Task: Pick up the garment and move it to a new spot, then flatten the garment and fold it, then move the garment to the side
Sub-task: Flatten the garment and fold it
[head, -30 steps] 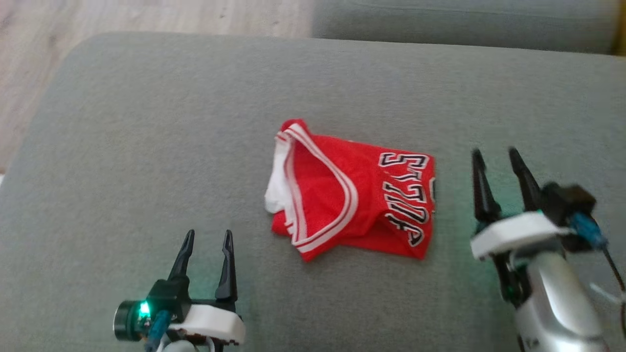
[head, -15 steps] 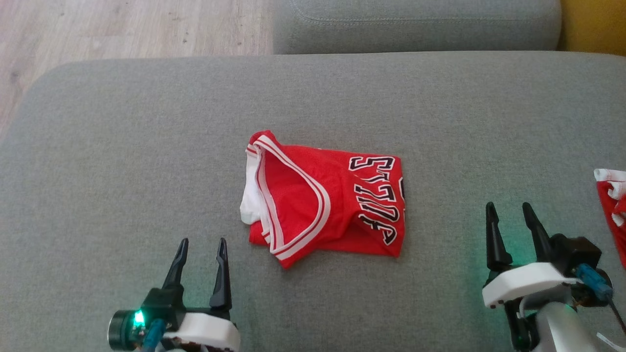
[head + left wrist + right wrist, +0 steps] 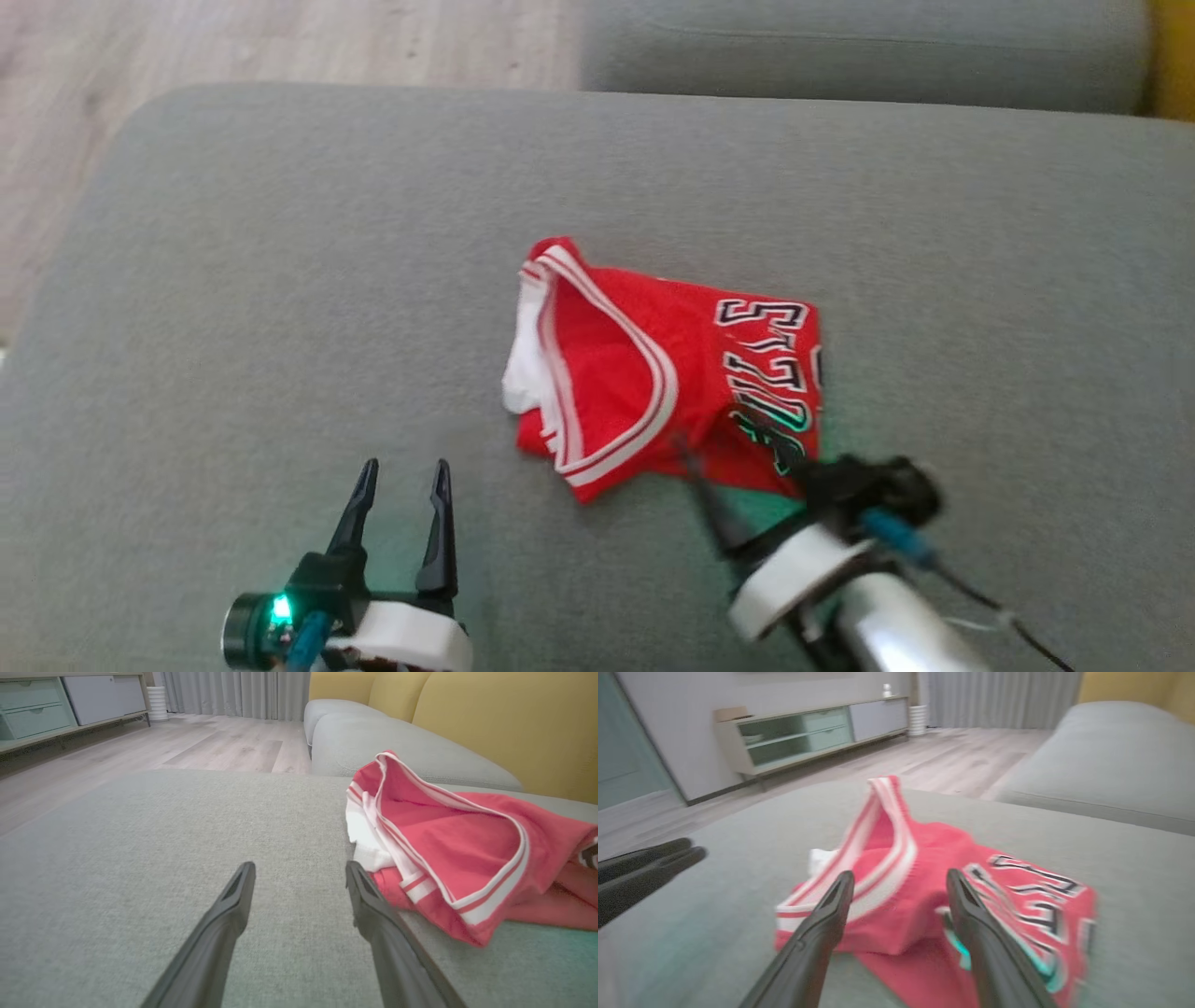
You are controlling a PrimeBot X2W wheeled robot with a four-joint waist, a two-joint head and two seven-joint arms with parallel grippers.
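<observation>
Right arm smeared by blur in the head view, its fingers hard to separate there. Black-and-white lettering on the crumpled red mesh jersey with white-striped trim is partly blurred, and its lower layers are hidden. The jersey lies near the middle of a grey fabric sofa seat. Right gripper: jaws spread wide, nothing held, tips over the jersey's near edge; contact cannot be told. Left gripper: wide open, empty, over bare cushion just beside the jersey. Pale wood floor beyond; yellow backrest, grey curtains and a low sideboard with drawers.
</observation>
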